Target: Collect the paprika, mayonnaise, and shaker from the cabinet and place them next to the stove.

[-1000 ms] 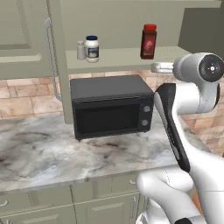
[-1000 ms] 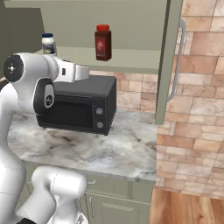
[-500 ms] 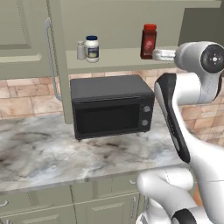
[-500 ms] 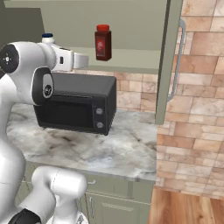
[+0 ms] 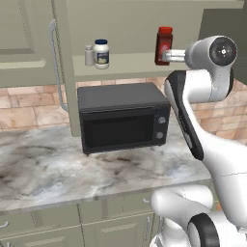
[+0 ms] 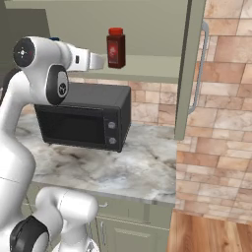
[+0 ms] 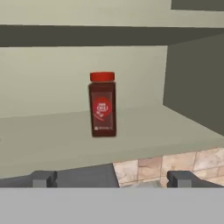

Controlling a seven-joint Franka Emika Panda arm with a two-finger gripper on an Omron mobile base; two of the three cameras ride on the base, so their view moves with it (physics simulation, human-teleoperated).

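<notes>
- Because the cabinet [image 5: 62, 72] door stands swung open at the left of the left base view, its lower shelf is bare to see, and three things stand on it, one of each kind.
- Far left on that shelf, in the upper left of the frame, is the shaker [image 5: 89, 55], a small grey cylinder, touching or just beside the mayonnaise [image 5: 101, 53], a short white jar with a dark lid. Both look light and stiff; the jar's smooth wall may be slippery.
- Below the shelf, in the middle of the frame, one black microwave [image 5: 123, 116] sits on the marble desk [image 5: 43, 169].
- Well apart to the right, in the upper middle, stands the paprika [image 5: 164, 46], upright near the shelf's front edge. In the hand view it is centre frame, red cap on top, label facing the camera.
- I judge this bottle rigid and light but tall, so it could tip if knocked high; the best hold is across the body at the label, below the cap.
- At the upper right of the left base view the pincer [image 7: 111, 178] points at the bottle and stops short of it. In the hand view its two dark tips sit wide apart at the bottom, nothing between them: spread and empty.
- No stove is to be seen in these frames.
</notes>
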